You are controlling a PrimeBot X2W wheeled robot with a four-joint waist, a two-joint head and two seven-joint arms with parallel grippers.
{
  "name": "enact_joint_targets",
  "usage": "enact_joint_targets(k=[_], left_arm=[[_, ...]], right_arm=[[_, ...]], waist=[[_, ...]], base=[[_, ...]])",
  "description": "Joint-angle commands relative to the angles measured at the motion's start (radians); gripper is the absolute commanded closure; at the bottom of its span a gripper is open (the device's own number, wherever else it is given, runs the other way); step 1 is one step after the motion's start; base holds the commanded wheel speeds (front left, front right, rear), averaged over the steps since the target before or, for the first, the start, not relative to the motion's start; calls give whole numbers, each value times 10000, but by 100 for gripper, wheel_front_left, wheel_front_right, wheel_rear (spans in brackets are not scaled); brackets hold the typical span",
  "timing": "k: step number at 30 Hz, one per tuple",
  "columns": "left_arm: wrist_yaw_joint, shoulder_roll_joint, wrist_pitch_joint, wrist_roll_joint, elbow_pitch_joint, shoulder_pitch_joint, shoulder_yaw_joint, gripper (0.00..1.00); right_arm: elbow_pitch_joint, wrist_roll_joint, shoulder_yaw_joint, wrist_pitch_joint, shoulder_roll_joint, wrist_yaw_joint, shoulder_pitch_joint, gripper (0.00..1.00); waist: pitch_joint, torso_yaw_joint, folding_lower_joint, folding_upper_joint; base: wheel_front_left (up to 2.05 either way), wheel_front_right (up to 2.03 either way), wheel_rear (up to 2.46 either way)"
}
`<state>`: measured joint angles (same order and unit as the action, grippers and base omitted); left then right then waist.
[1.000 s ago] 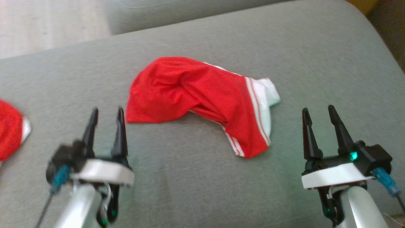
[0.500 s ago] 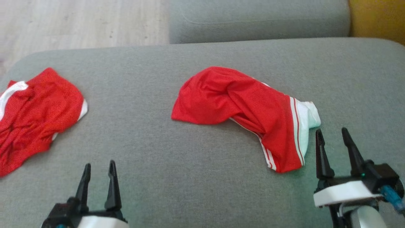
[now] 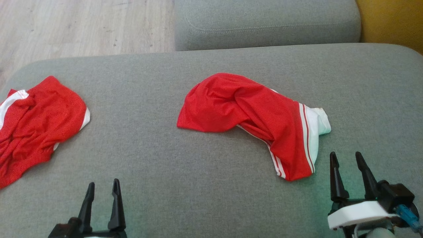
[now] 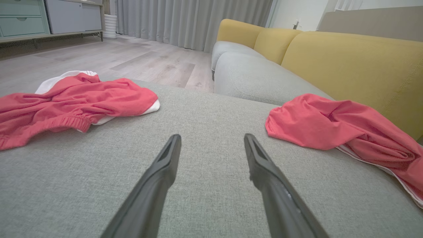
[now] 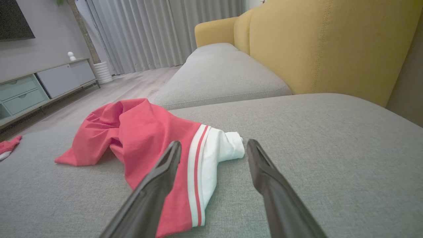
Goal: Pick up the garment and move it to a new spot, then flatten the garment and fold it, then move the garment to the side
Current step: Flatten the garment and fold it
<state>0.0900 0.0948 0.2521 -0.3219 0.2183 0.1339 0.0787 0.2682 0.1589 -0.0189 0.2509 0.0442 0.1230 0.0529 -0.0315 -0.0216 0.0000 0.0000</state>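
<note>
Head view: I see the red garment (image 3: pixel 251 115) crumpled mid-cushion on the grey seat cushion (image 3: pixel 198 191), with its white striped end (image 3: pixel 312 132) pointing to my right. The right gripper (image 3: pixel 345 154) is just beside that end, nearer to me and not touching it. Its jaws are apart and hold nothing. The left gripper (image 3: pixel 103 182) is low left, well apart from the garment, fingers spread and empty. A second red garment (image 3: pixel 36 122) lies at the cushion's far left edge.

Left wrist view: the left gripper (image 4: pixel 212 136) is over bare cushion, fingers wide apart. The red garment (image 4: pixel 330 125) sits ahead and to the right, the second red garment (image 4: pixel 72 102) ahead and to the left. It touches neither.

Right wrist view: the right gripper (image 5: pixel 214 142) is spread, and the white striped end (image 5: pixel 218 148) shows between the two fingers. The red bulk (image 5: pixel 132 132) lies ahead-left. I can't tell whether the left finger (image 5: pixel 158 181) touches the cloth.
</note>
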Motion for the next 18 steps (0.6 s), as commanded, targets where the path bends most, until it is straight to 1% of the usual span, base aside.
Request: enact_joint_targets(k=[1,5,8,12,15,16,18], left_arm=[[81,-71,96,128,-266,-250,-471,0],[182,-163,97,249,-223,-287,-637,0],[235,-223,97,303,-205,-340,-733,0],[292,-281,97,357,-162,-519,-756,0],[331,-308,97,401,-110,-757,-651,0],[341,-317,97,411,-93,-833,-610,0],[359,-335,97,423,-29,-949,-508,0]], right_arm=[[-295,87,251,109,60,77,-260,0],[-280,144,280,109,60,77,-325,0],[-276,444,309,109,60,77,-527,0],[-117,280,80,66,60,77,-1563,0],[387,-187,-234,-691,60,77,-2745,0],[660,-257,-309,-1102,60,77,-3133,0],[1353,-772,-506,-2048,96,77,-3825,0]], waist=[[-23,15,0,0],[-85,35,0,0],[-216,43,0,0],[-511,51,0,0],[-768,-33,0,0],[-840,-74,0,0],[-929,-192,0,0]], base=[[0,0,0],[0,0,0],[0,0,0],[0,0,0],[0,0,0],[0,0,0],[0,0,0]])
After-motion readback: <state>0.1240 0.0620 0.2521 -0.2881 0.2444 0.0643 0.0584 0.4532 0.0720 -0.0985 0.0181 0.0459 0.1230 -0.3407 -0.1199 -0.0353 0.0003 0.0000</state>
